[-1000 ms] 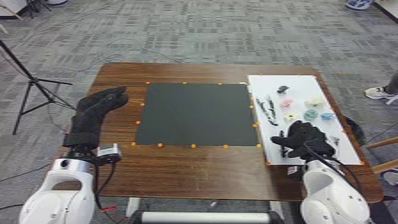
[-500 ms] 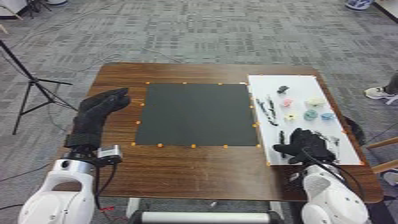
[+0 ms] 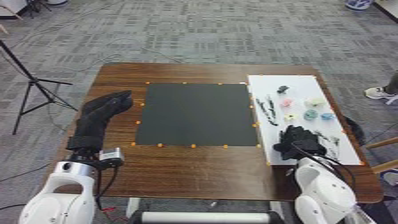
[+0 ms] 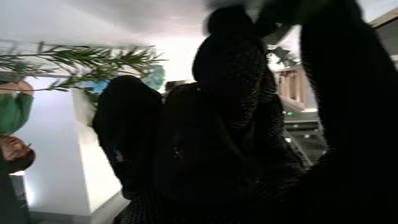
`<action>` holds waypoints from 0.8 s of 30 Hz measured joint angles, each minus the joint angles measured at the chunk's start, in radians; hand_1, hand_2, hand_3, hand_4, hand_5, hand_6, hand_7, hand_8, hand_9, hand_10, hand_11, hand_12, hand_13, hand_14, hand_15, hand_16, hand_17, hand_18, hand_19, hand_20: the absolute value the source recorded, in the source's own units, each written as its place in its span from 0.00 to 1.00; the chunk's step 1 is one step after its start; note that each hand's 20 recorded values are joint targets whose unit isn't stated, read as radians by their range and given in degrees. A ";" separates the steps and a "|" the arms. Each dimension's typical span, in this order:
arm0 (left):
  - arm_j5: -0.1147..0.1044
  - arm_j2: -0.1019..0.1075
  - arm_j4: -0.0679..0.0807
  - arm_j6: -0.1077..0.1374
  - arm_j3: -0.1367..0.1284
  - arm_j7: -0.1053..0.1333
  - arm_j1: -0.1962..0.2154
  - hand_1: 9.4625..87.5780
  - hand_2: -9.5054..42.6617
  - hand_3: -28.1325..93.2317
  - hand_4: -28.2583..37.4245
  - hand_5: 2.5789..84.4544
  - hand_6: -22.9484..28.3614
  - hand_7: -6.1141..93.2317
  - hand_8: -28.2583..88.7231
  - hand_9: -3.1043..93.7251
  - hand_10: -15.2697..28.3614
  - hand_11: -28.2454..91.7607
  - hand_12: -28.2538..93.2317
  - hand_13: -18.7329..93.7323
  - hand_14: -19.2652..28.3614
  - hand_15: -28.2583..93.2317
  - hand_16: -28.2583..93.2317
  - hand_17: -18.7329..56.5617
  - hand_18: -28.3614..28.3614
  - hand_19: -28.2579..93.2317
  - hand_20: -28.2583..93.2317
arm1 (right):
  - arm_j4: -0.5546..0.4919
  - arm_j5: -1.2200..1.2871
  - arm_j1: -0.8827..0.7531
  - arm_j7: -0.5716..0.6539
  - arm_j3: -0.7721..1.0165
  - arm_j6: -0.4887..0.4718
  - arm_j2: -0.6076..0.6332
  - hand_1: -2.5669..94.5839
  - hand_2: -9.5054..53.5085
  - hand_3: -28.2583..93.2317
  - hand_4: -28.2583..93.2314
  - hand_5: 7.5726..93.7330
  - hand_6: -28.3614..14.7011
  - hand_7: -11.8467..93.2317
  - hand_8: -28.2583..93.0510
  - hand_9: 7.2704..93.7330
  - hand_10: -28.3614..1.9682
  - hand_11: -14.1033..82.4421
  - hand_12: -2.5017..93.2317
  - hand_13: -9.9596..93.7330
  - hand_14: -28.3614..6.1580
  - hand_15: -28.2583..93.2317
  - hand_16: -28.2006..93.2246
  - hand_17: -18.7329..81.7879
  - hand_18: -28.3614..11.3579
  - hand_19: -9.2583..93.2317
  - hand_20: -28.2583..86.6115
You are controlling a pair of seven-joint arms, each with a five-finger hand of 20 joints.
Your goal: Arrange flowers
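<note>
In the head view the left hand (image 3: 107, 106) is open over the table's left side. The right hand (image 3: 299, 142) is low over the near part of the white board (image 3: 300, 84); what lies beneath it is hidden. Beyond it on the board are a yellow flower (image 3: 290, 117), a teal flower (image 3: 310, 115), a blue flower (image 3: 327, 116), a pink flower (image 3: 287, 102), a cream flower (image 3: 314, 101) and a dark piece (image 3: 282, 89). Dark stems (image 3: 271, 111) lie at its left. In the right wrist view a leafy green sprig (image 4: 111, 56) shows beside the right hand (image 4: 209, 145).
A black square mat (image 3: 195, 115) with orange markers around its edges covers the middle of the brown table (image 3: 191, 170). A tripod (image 3: 34, 80) stands on the floor to the left. Thin dark sprigs (image 3: 332, 142) lie on the board right of the right hand.
The right hand has shifted slightly left and now covers the dark stem that lay beside it. The left hand has stayed about where it was.
</note>
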 measured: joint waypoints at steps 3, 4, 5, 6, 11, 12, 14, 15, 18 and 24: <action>0.000 -0.001 0.000 -0.004 -0.001 -0.004 0.000 0.21 0.16 0.77 0.15 0.56 0.55 0.21 0.18 0.54 0.70 0.41 0.32 0.49 0.82 0.41 0.22 0.30 0.74 0.35 0.38 | -0.008 0.015 0.016 0.013 -0.018 -0.036 0.001 0.56 0.00 0.71 0.22 0.72 0.65 0.53 0.49 0.96 0.62 0.67 0.38 1.00 0.84 0.85 0.43 0.92 0.40 1.00 0.78; 0.000 -0.001 0.000 -0.007 -0.002 -0.005 0.000 0.21 0.16 0.77 0.15 0.56 0.55 0.21 0.18 0.54 0.70 0.41 0.32 0.49 0.82 0.41 0.22 0.30 0.74 0.35 0.38 | -0.009 0.020 0.021 0.016 -0.023 -0.043 0.001 0.56 0.00 0.72 0.22 0.72 0.65 0.53 0.50 0.96 0.62 0.67 0.38 1.00 0.84 0.85 0.43 0.92 0.40 1.00 0.78; -0.001 -0.001 0.000 -0.010 -0.003 -0.007 0.000 0.21 0.16 0.77 0.15 0.56 0.55 0.21 0.18 0.54 0.69 0.40 0.32 0.49 0.81 0.41 0.22 0.30 0.74 0.35 0.38 | -0.009 0.026 0.025 0.019 -0.026 -0.046 0.001 0.56 0.00 0.72 0.22 0.73 0.64 0.53 0.50 0.96 0.62 0.67 0.38 1.00 0.84 0.85 0.43 0.92 0.40 1.00 0.78; -0.001 -0.001 0.000 -0.013 -0.004 -0.009 0.000 0.21 0.16 0.77 0.15 0.56 0.55 0.21 0.18 0.54 0.69 0.40 0.32 0.49 0.81 0.41 0.22 0.30 0.74 0.35 0.38 | -0.009 0.031 0.027 0.021 -0.028 -0.048 0.001 0.57 0.00 0.73 0.23 0.73 0.64 0.53 0.50 0.96 0.62 0.67 0.39 1.00 0.84 0.85 0.43 0.92 0.40 1.00 0.78; -0.002 -0.002 -0.001 -0.030 -0.012 -0.021 0.003 0.21 0.16 0.77 0.15 0.56 0.55 0.21 0.18 0.54 0.69 0.40 0.32 0.48 0.81 0.41 0.23 0.29 0.74 0.35 0.38 | -0.012 0.061 0.030 0.023 -0.023 -0.056 0.002 0.57 0.00 0.73 0.23 0.73 0.63 0.52 0.50 0.96 0.62 0.67 0.39 1.00 0.84 0.85 0.42 0.92 0.40 1.00 0.77; -0.002 -0.003 -0.002 -0.032 -0.013 -0.022 0.004 0.21 0.16 0.77 0.15 0.56 0.55 0.21 0.18 0.54 0.69 0.40 0.33 0.48 0.82 0.41 0.23 0.29 0.74 0.35 0.38 | -0.014 0.067 0.030 0.022 -0.019 -0.058 0.003 0.57 0.00 0.73 0.23 0.73 0.63 0.52 0.51 0.96 0.62 0.67 0.39 1.00 0.84 0.85 0.42 0.92 0.41 1.00 0.77; -0.004 -0.003 -0.002 -0.036 -0.014 -0.025 0.005 0.21 0.16 0.77 0.15 0.56 0.55 0.21 0.18 0.54 0.69 0.40 0.33 0.48 0.81 0.41 0.23 0.29 0.74 0.35 0.38 | -0.015 0.080 0.028 0.021 -0.012 -0.062 0.006 0.56 0.00 0.73 0.23 0.73 0.63 0.52 0.51 0.97 0.62 0.67 0.39 1.00 0.85 0.85 0.42 0.92 0.41 1.00 0.77; -0.005 -0.004 -0.002 -0.039 -0.014 -0.027 0.005 0.21 0.16 0.77 0.15 0.56 0.55 0.21 0.18 0.54 0.69 0.40 0.33 0.48 0.81 0.41 0.23 0.29 0.74 0.35 0.38 | -0.016 0.086 0.027 0.020 -0.008 -0.062 0.008 0.56 0.00 0.74 0.23 0.73 0.63 0.52 0.51 0.97 0.63 0.67 0.39 1.00 0.85 0.85 0.42 0.92 0.41 1.00 0.77; -0.007 -0.006 -0.003 -0.045 -0.015 -0.030 0.005 0.21 0.16 0.77 0.15 0.55 0.55 0.20 0.18 0.53 0.69 0.40 0.33 0.48 0.81 0.41 0.23 0.29 0.74 0.34 0.38 | -0.022 0.105 0.018 0.018 0.011 -0.062 0.017 0.56 0.00 0.74 0.23 0.73 0.62 0.53 0.51 0.97 0.64 0.67 0.39 1.00 0.85 0.86 0.42 0.92 0.41 1.00 0.78; -0.018 -0.006 -0.003 -0.052 -0.016 -0.035 0.006 0.21 0.16 0.77 0.15 0.55 0.55 0.20 0.18 0.53 0.70 0.40 0.33 0.48 0.81 0.41 0.23 0.29 0.74 0.34 0.38 | -0.058 0.144 0.000 0.003 0.054 -0.027 0.031 0.56 0.00 0.75 0.23 0.73 0.62 0.53 0.51 0.97 0.64 0.67 0.39 1.00 0.85 0.86 0.42 0.92 0.41 1.00 0.78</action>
